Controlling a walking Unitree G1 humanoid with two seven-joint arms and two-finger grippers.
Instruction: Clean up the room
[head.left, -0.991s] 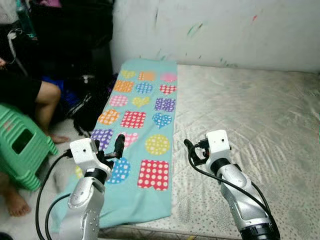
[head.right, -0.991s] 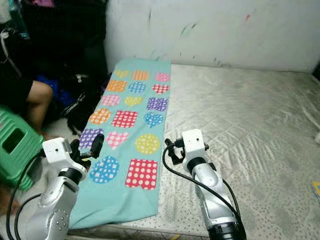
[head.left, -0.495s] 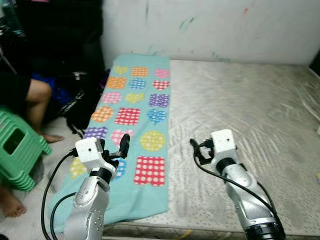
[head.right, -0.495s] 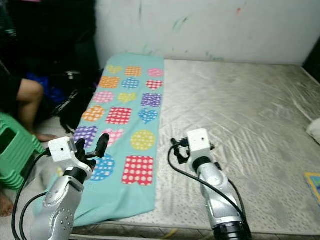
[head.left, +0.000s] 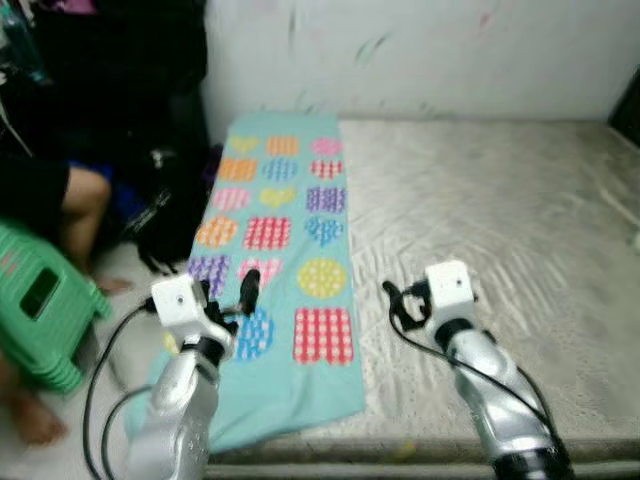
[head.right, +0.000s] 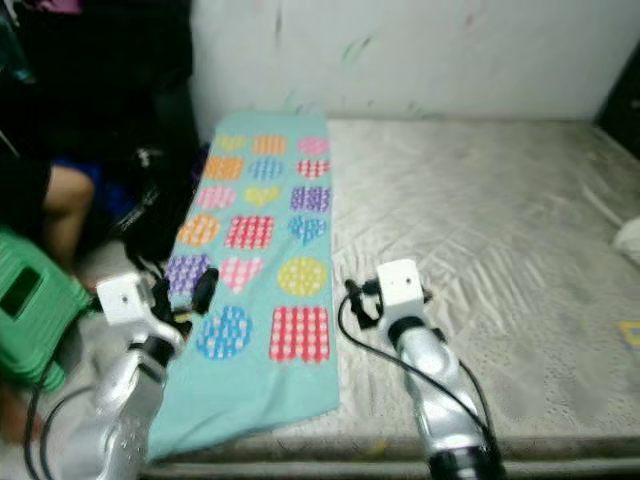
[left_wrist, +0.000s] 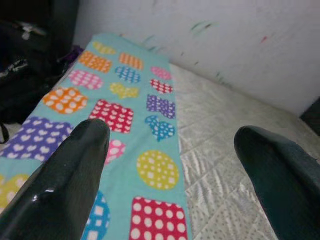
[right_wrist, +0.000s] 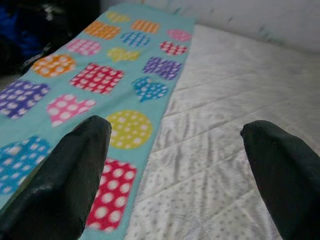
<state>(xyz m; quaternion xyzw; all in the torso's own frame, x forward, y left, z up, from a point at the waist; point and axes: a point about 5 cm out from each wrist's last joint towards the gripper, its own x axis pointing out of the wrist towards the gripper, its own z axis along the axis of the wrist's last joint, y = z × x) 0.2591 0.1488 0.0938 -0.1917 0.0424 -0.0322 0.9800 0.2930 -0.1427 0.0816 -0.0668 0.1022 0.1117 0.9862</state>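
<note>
Blanket (head.left: 285, 250) spread flat along the left edge of the mattress (head.left: 520, 220), turquoise with polka-dot hearts, circles and squares. Long axis running straight away from the robot toward the wall (head.left: 420, 50), near end draped over the mattress corner and hanging toward the floor. Looks the likeliest piece to tidy, judging by the task (nothing else loose lies within reach).

Left gripper (head.left: 246, 292) raised just over the near left part of the blanket, above the blue and pink patches, fingers (left_wrist: 75, 165) spread wide with nothing between them. Right gripper (head.left: 391, 300) over bare mattress just beside the blanket's right edge, level with the red dotted square, likewise wide open and empty, fingers (right_wrist: 70, 170) framing both blanket and quilted mattress in its wrist view.

Left arm nearer, then: already above the cloth, while the right needs a short reach across to its left to meet the edge. Near hem lying crosswise between both grippers, so probably suited to a two-handed pinch at the near corners and a fold along the long axis.

Off to the left, a green stool (head.left: 40, 300) and a seated person's leg (head.left: 85, 215), well apart from the blanket.
</note>
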